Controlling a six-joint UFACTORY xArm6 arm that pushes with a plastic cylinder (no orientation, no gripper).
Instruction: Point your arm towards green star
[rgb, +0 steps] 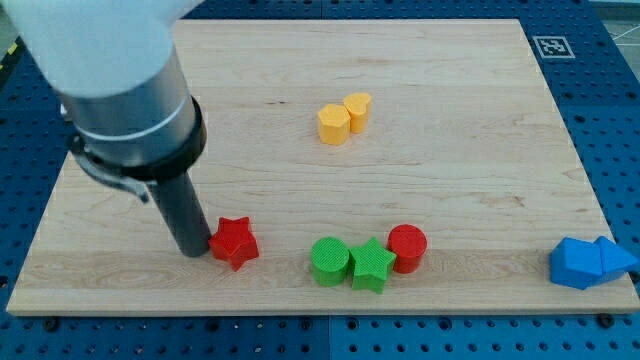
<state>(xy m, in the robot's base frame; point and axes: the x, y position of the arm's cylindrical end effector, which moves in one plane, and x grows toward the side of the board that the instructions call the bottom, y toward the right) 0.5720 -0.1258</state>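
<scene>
On the wooden surface (300, 80), my tip (194, 250) sits low left of the frame, touching the red star (234, 242), with no pincer to see, so I think it must slide right toward the green star (371, 264) at the bottom middle.

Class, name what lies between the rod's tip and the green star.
In the camera view, the red star and green cylinder lie between my tip and the green star.
</scene>
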